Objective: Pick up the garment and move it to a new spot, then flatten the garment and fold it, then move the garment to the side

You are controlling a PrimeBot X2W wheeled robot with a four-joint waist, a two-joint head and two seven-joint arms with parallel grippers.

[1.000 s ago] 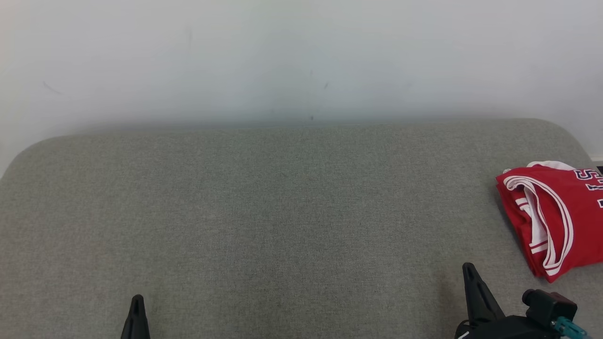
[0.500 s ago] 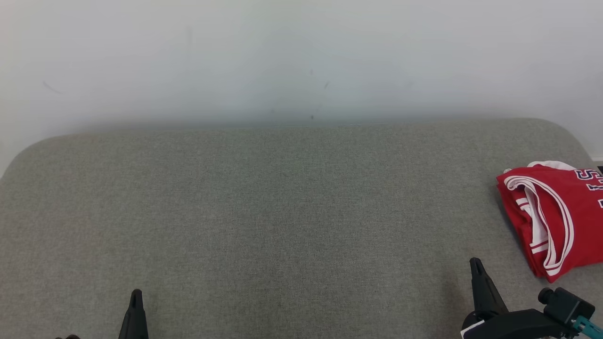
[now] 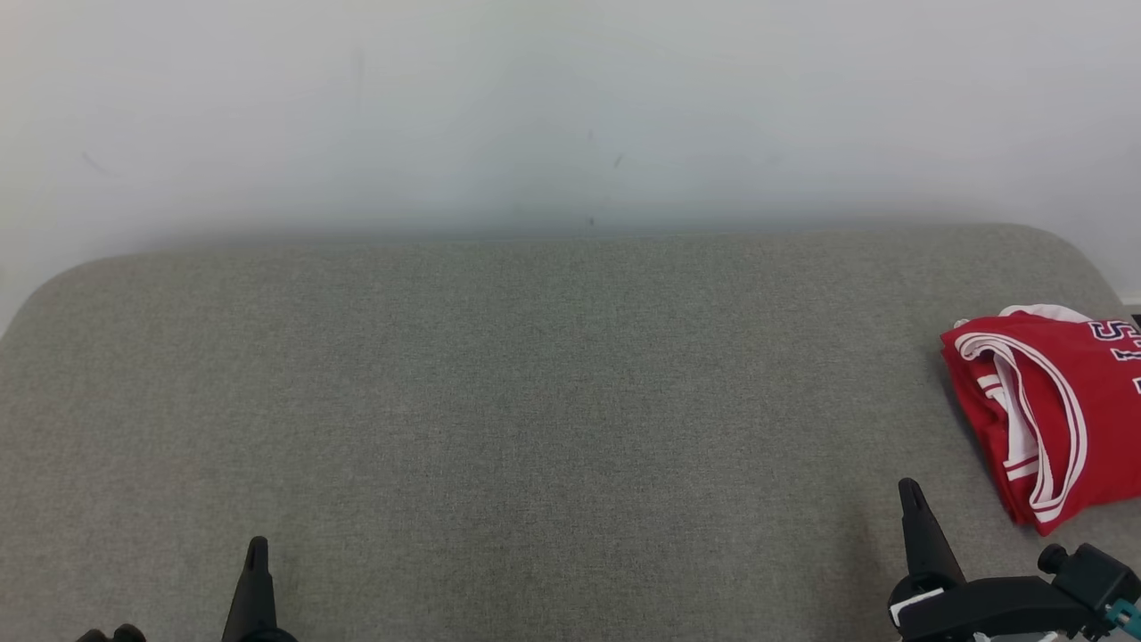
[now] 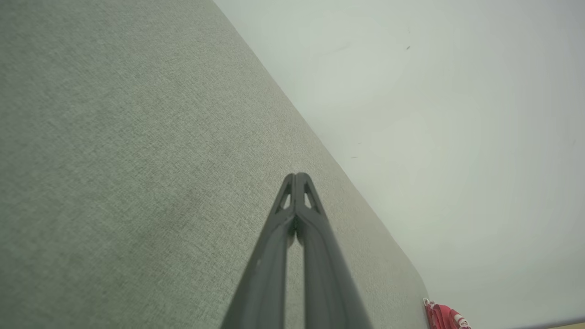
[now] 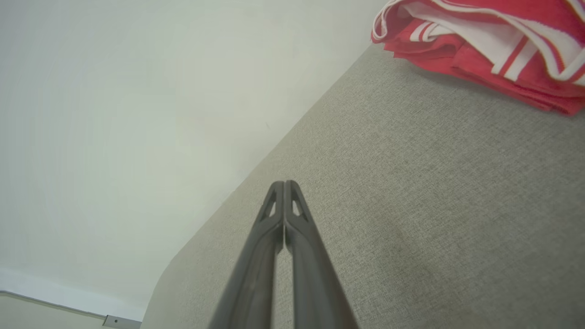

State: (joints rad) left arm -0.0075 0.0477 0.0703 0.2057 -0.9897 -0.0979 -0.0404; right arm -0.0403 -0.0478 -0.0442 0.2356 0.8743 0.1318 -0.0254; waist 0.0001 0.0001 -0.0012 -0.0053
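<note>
Your garment (image 3: 1061,410) is a red jersey with white trim and dark lettering. It's folded into a compact stack at the far right of the grey fabric-covered table (image 3: 535,401) and cut off by the right edge of the head view. The white-striped bands at its open edge face the table's middle. It lies flat with nothing touching it.

Your right gripper (image 3: 908,486) is at the lower right, fingers pressed together and empty, tip pointing up the view. It's near the garment's near-left corner but apart from it, with grey cloth showing between. Right wrist view agrees: the two dark fingers meet at the tip with nothing between them. The jersey's folded edge is at the top right of that view, clear of the tip. Black wrist hardware with a teal fitting (image 3: 1125,615) sits at the bottom right corner of the head view.

Your left gripper (image 3: 257,546) is at the lower left, clenched too and holding nothing, over bare table and well apart from the garment. In left wrist view the fingers meet at the tip, and the jersey is a small red patch at the bottom right, at the table's far end.

Neither tip touches the cloth surface.

A pale plain wall (image 3: 570,107) stands behind the table's far edge. The table's corners are rounded.
</note>
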